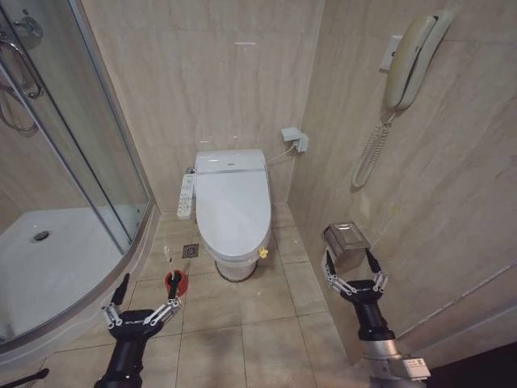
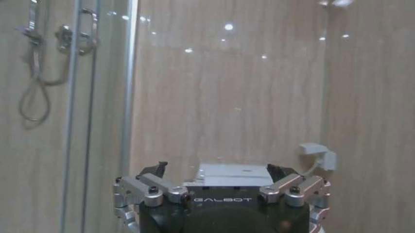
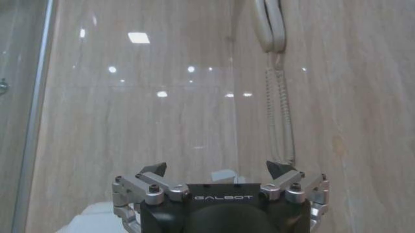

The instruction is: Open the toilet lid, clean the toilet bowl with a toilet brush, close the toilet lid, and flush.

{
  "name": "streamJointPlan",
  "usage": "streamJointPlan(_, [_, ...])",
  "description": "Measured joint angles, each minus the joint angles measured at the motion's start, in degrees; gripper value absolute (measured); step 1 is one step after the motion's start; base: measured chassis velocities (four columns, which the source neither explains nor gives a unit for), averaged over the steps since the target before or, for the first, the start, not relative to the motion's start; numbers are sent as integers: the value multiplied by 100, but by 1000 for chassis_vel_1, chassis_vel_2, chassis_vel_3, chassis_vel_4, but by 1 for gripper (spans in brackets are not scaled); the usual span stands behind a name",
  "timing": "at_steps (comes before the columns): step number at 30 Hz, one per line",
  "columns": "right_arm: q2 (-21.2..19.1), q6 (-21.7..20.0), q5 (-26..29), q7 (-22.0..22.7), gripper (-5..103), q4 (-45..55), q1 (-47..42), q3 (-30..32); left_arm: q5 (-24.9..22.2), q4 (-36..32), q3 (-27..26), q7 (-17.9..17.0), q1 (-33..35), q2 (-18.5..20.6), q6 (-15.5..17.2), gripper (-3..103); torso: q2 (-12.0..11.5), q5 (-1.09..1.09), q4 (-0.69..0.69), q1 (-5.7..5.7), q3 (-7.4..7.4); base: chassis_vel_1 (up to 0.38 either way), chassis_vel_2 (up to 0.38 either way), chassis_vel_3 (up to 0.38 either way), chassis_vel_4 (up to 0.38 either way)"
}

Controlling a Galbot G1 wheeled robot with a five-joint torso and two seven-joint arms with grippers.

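Against the back wall you have the toilet bowl [image 1: 234, 263] with its lid [image 1: 233, 206] down flat, a small yellow loop [image 1: 262, 253] at its front edge and the button panel [image 1: 187, 196] along the side nearer the shower tray [image 1: 48, 259]. On the floor tiles just in front and to the left, the brush [image 1: 170, 267] stands in its red cup [image 1: 176, 282]. Your left gripper [image 1: 148, 288] hangs released just before that cup, touching nothing, while your right gripper [image 1: 352, 262] is spread and empty near the paper holder [image 1: 347, 237].
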Motion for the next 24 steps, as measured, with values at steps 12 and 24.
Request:
streamJointPlan(12, [-44,106,294,-96,100,-43,-1,87,5,52,-73,-281,-32,20,-195,100,0,0,0,0,0,0,0,0,0])
streamJointPlan(24, [8,198,333,-40,100,-70,-46,-85,126,170,-3,-238,-73,-66,-359,100,0,0,0,0,0,0,0,0,0])
